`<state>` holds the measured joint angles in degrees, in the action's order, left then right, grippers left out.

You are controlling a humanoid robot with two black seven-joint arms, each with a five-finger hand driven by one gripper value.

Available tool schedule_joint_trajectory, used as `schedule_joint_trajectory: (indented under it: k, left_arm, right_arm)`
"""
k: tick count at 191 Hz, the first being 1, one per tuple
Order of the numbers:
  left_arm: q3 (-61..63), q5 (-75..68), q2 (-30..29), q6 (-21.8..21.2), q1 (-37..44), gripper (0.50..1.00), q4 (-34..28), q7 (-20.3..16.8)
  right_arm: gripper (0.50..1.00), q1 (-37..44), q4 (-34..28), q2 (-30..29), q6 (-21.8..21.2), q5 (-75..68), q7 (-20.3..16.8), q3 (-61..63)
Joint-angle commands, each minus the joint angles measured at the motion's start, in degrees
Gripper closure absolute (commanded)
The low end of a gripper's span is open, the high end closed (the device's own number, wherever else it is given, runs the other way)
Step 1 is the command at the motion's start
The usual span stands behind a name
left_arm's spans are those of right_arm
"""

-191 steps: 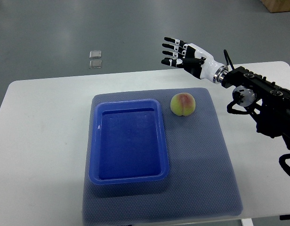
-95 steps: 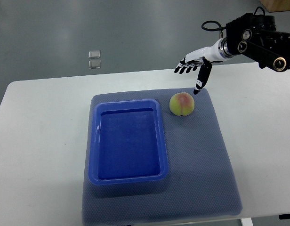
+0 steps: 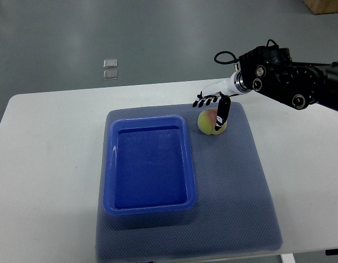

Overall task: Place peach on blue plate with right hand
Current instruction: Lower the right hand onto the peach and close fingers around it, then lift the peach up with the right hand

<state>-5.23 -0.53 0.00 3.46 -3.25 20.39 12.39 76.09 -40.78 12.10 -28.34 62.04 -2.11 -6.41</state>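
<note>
Your right hand [image 3: 215, 108] sits over the round yellow-pink peach [image 3: 212, 121] at upper centre of the frame, fingers spread, thumb draped across it, not closed. Peach rests on the grey mat [image 3: 235, 186], just right of the empty blue rectangular plastic plate [image 3: 109, 164].

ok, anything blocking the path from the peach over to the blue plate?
Nothing visible. The peach sits on the grey mat just right of the blue plate, whose raised rim is the only thing to clear. The right hand is already over the peach.
</note>
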Motion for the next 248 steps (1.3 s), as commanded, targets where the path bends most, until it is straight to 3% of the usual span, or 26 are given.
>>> schedule_joint_trajectory:
  k: [1, 24, 45, 64, 73, 83, 116, 147, 148, 152, 169, 170, 185, 194, 195, 205, 248]
  left_arm:
    - [0.0, 0.0, 0.0, 0.0, 0.0, 0.5, 0.0, 0.0]
    - [0.0, 0.0, 0.0, 0.0, 0.0, 0.5, -0.1, 0.0]
    - [0.0, 0.0, 0.0, 0.0, 0.0, 0.5, 0.0, 0.0]
    - [0.0, 0.0, 0.0, 0.0, 0.0, 0.5, -0.1, 0.0]
    - [0.0, 0.0, 0.0, 0.0, 0.0, 0.5, 0.0, 0.0]
    - [0.0, 0.0, 0.0, 0.0, 0.0, 0.5, 0.0, 0.1]
    - [0.0, 0.0, 0.0, 0.0, 0.0, 0.5, -0.2, 0.0]
    - [0.0, 0.1, 0.0, 0.0, 0.0, 0.5, -0.2, 0.0]
    - [0.0, 0.0, 0.0, 0.0, 0.0, 0.5, -0.2, 0.0]
    - [0.0, 0.0, 0.0, 0.0, 0.0, 0.5, -0.1, 0.0]
    - [0.0, 0.0, 0.0, 0.0, 0.0, 0.5, -0.1, 0.0]
    - [0.0, 0.1, 0.0, 0.0, 0.0, 0.5, -0.1, 0.0]
    - [0.0, 0.1, 0.0, 0.0, 0.0, 0.5, -0.1, 0.0]
    - [0.0, 0.1, 0.0, 0.0, 0.0, 0.5, -0.1, 0.0]
    - [0.0, 0.1, 0.0, 0.0, 0.0, 0.5, -0.1, 0.0]
    - [0.0, 0.0, 0.0, 0.0, 0.0, 0.5, 0.0, 0.0]
    - [0.0, -0.1, 0.0, 0.1, -0.1, 0.5, 0.3, 0.0]
  right_arm:
    - [0.57, -0.9, 0.2, -0.8, 2.1, 0.2, 0.2, -2.2]
    - [0.572, -1.8, 0.4, -0.8, 3.3, 0.2, 0.3, -2.6]
    - [0.65, -2.9, 0.6, -0.8, 5.3, 0.3, 0.7, -2.8]
    - [0.791, -3.2, 0.7, -0.8, 6.8, 0.3, 0.9, -3.2]
    - [0.913, -3.3, 0.7, -0.8, 7.5, 0.3, 0.9, -3.3]
    - [0.997, -3.3, 0.6, -0.8, 7.8, 0.3, 0.9, -3.4]
    - [1.0, -2.4, -0.4, 0.7, 6.7, -0.4, 0.9, -3.0]
    - [1.0, 4.0, -5.3, 5.0, 3.5, -1.0, 1.0, -2.5]
    - [1.0, 6.9, -8.7, 7.5, 2.2, -1.0, 0.9, -2.5]
    - [1.0, 8.5, -10.1, 8.6, 1.9, -1.0, 0.9, -2.5]
    - [1.0, 11.5, -12.7, 10.5, 1.3, -1.4, 0.9, -2.5]
    - [1.0, 14.8, -15.5, 13.1, -0.1, -2.4, 0.9, -2.6]
    - [1.0, 19.1, -19.5, 17.1, -3.2, -3.4, 0.9, -2.6]
    - [1.0, 19.1, -19.5, 17.1, -3.2, -3.4, 0.9, -2.6]
    - [1.0, 21.4, -22.2, 19.2, -4.1, -3.9, 0.9, -2.6]
    - [1.0, 23.1, -24.3, 20.7, -4.2, -4.6, 0.8, -2.6]
    - [1.0, 25.9, -26.4, 20.8, -4.1, -7.5, 0.7, -2.7]
